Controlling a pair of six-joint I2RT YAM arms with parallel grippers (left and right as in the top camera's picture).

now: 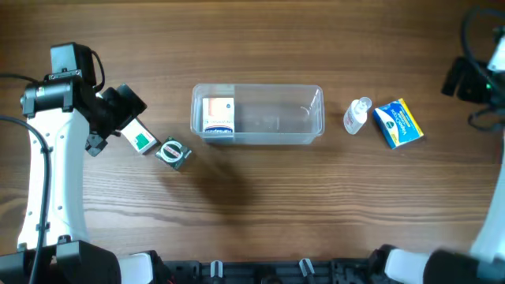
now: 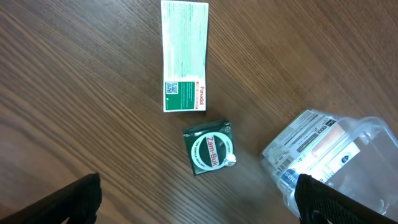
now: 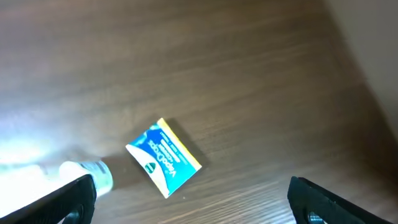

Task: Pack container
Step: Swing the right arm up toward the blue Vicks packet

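Wooden table (image 1: 260, 229) fills my overhead view. Near its centre lies the container (image 1: 276, 118), clear plastic, its long side running from 9 to 3 o'clock, with an orange-and-white box (image 1: 219, 116) inside its 9 o'clock end. Outside at 9 o'clock lie a white-and-green box (image 1: 140, 140) and a green Zam-Buk pack (image 1: 173, 152). At 3 o'clock lie a small clear bottle (image 1: 357, 115) and a blue box (image 1: 398, 124). My left gripper (image 2: 199, 202) hangs above the 9 o'clock items, fingers spread wide and holding nothing. My right gripper (image 3: 193, 199) is likewise spread and empty.

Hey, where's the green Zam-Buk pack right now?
In the overhead view it's on the left: the Zam-Buk pack lies just right of the white-and-green box and left of the container, outside it.
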